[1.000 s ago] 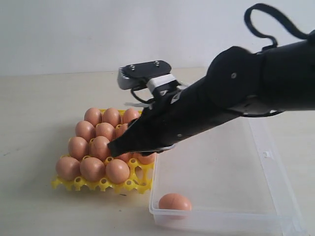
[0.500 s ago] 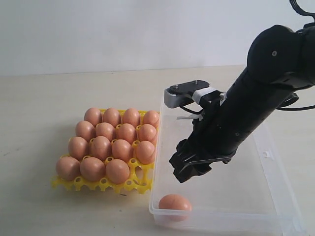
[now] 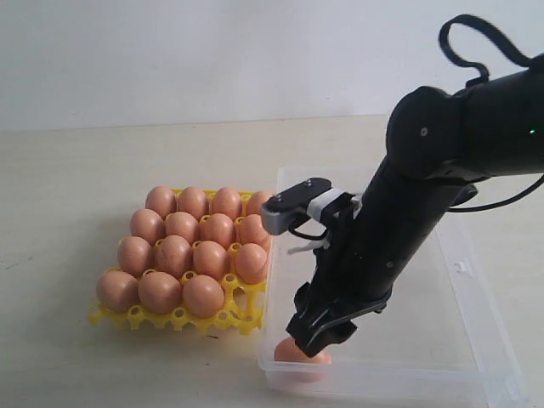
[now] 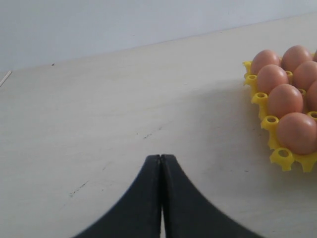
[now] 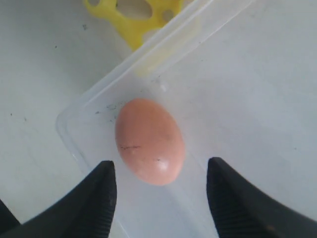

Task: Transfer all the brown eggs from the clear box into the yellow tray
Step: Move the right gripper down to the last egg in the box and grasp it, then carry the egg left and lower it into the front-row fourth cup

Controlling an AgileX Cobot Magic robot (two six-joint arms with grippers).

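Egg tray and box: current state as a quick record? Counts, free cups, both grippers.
tray: yellow tray, fifteen eggs seated
free cups: one, the front corner cup next to the box
box: clear box, one egg lying near the corner closest to the tray
right gripper: open, jaws either side of that egg, not touching it
left gripper: shut, empty, over bare table beside the tray

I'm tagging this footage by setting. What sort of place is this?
Probably a robot lab or test bench, not a kitchen: a bare pale tabletop against a plain white wall, with a black robot arm working over a yellow egg tray and clear box.
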